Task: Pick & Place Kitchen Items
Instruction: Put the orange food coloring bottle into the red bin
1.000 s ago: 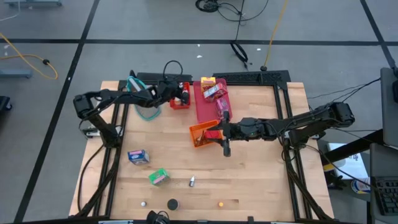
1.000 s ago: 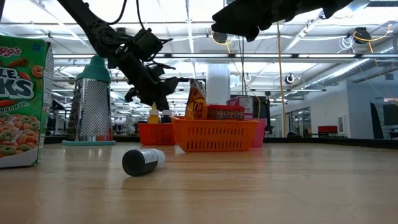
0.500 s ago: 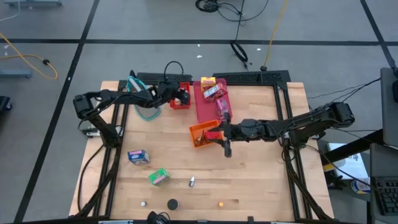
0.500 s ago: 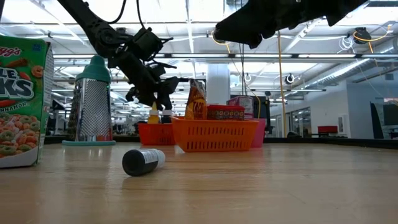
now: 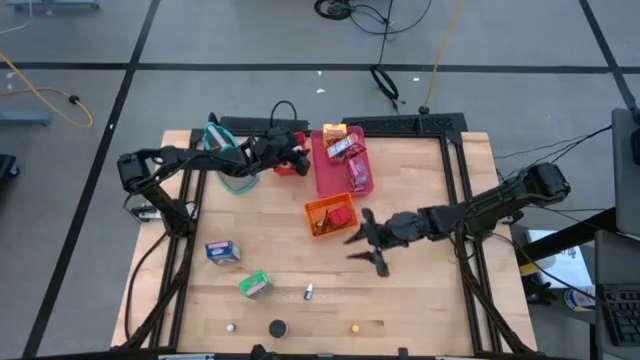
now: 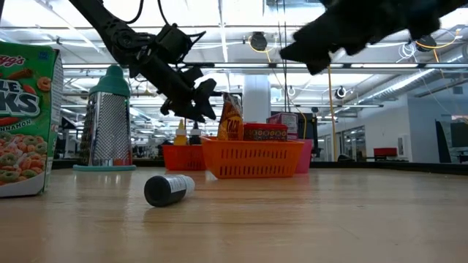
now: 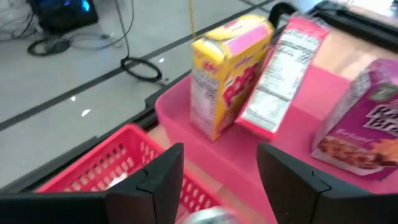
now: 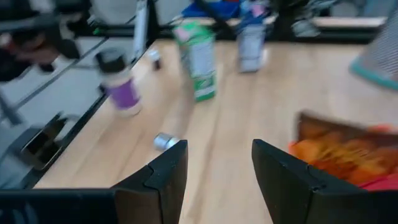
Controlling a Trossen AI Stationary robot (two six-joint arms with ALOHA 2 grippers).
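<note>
My left gripper (image 5: 297,158) (image 6: 203,98) hangs open just above the red basket (image 5: 287,166) (image 7: 106,165) at the table's far side, touching nothing. In that basket stand a yellow bottle (image 6: 180,134) and a dark bottle (image 6: 195,134). My right gripper (image 5: 366,250) is open and empty above bare wood, on the near right of the orange basket (image 5: 330,215). Loose kitchen items stand near the front edge: a blue box (image 5: 222,250) (image 8: 250,38), a green box (image 5: 255,284) (image 8: 198,59), a small bottle (image 5: 309,292) (image 8: 165,141) on its side and a purple black-capped bottle (image 8: 121,84).
A pink tray (image 5: 325,180) (image 7: 292,155) beside the red basket holds a yellow box (image 7: 230,68), a pink box (image 7: 283,74) and a magenta packet (image 7: 367,118). A teal-framed mesh thing (image 5: 232,165) (image 6: 110,117) stands at the far left. A small white-capped bottle stands near the front edge.
My left gripper has opened over the red basket and risen a little, leaving the dark bottle standing in it. My right gripper has swung from above the orange basket toward the table's near edge and sunk lower, still open.
</note>
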